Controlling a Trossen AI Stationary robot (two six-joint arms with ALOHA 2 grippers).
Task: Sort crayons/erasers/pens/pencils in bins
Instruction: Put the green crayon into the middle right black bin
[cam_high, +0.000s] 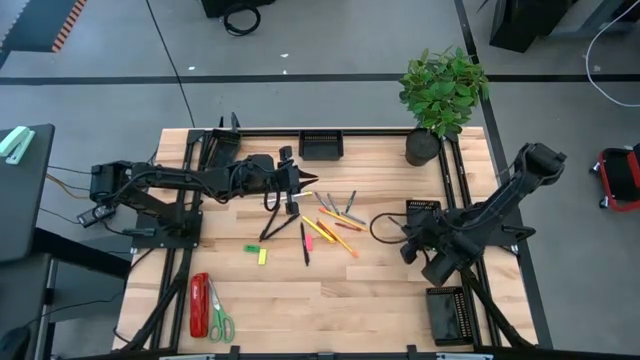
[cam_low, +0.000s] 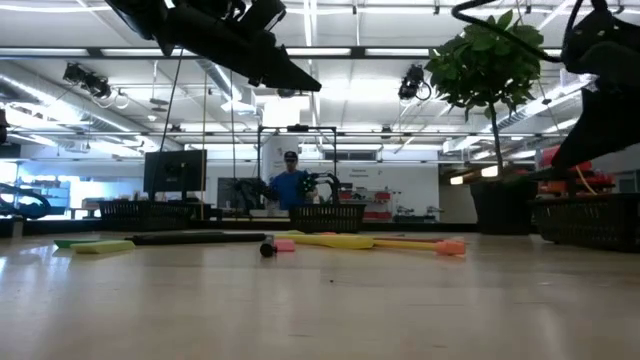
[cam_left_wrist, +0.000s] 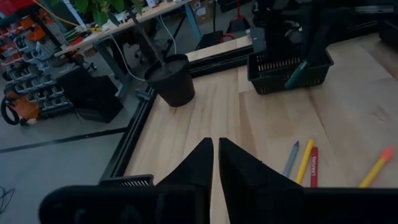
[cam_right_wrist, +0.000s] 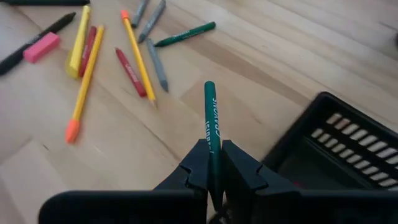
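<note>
Crayons (cam_right_wrist: 129, 71) lie scattered with pencils (cam_right_wrist: 138, 53) at the table's middle; the right gripper (cam_right_wrist: 213, 163) is clamped on a green crayon (cam_right_wrist: 211, 118) beside a black bin (cam_right_wrist: 348, 140) at right, while the left gripper (cam_left_wrist: 214, 155), fingers nearly together and empty, hangs above the table near the pencils

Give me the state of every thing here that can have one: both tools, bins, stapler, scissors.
Right tool: shut on green crayon.
Left tool: closed, holding nothing.
Bin beside the right tool: upright.
Far bin: upright.
Red stapler: closed, lying flat.
Scissors: closed, lying flat.
</note>
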